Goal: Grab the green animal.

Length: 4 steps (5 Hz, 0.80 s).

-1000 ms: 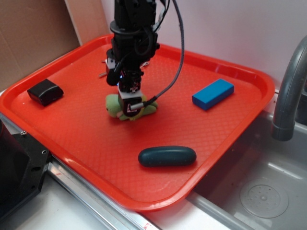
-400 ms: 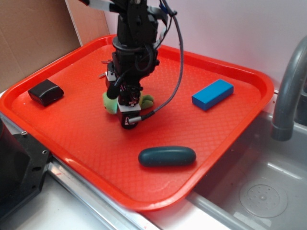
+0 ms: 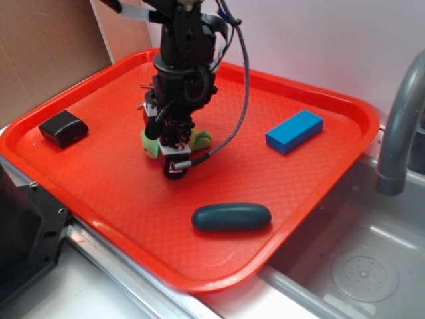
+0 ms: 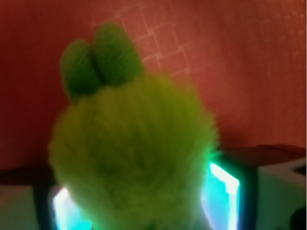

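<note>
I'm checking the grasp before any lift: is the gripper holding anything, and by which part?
Yes: the gripper holds the green plush turtle by its fuzzy shell, jaws on either side; green limbs stick out beside the fingers.

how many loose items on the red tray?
5: green plush turtle mid-tray in the end effector; black block left; blue block right; dark teal oval near front; metal item mostly hidden behind the arm. Arm may hide others.

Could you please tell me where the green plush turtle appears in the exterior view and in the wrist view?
Exterior: the green plush turtle sits left of centre, mostly hidden in the gripper, green showing on either side.
Wrist: it fills the middle, fuzzy and blurred, between the lit fingers.
Shared landmark: the red tray with its textured grid, seen behind the turtle.
</note>
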Motion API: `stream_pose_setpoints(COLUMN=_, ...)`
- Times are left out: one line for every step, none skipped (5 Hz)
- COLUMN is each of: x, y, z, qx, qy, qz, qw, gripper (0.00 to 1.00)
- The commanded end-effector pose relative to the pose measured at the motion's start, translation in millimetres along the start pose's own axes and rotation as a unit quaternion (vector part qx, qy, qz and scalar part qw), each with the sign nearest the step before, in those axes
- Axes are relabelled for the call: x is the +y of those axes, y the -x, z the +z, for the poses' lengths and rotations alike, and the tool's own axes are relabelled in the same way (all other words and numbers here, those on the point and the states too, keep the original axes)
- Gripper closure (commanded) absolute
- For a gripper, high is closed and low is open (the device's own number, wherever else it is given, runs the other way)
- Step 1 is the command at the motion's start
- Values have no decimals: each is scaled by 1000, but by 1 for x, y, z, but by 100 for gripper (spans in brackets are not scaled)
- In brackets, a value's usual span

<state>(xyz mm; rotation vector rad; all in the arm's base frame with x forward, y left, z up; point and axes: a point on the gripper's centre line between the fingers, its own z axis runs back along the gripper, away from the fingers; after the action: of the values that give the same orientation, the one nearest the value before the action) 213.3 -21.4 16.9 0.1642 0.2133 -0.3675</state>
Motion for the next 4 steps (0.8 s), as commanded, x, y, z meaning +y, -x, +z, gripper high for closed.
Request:
stream_pose_setpoints(x=21, y=7, z=71, qx=-82, qy=27, qz=86, qw=993, gripper=100)
stream_pose_setpoints(x=29, y=44, z=114, qx=-132, qy=55, qz=210, qw=967, gripper=100)
stream_pose_setpoints(x=39, y=90, z=149, qx=-172, qy=88, qz=313, qw=930, gripper=100)
stream_pose_setpoints(x=50, y=106, z=197, qx=-161, qy=86, qz=316, qw=931, gripper=100)
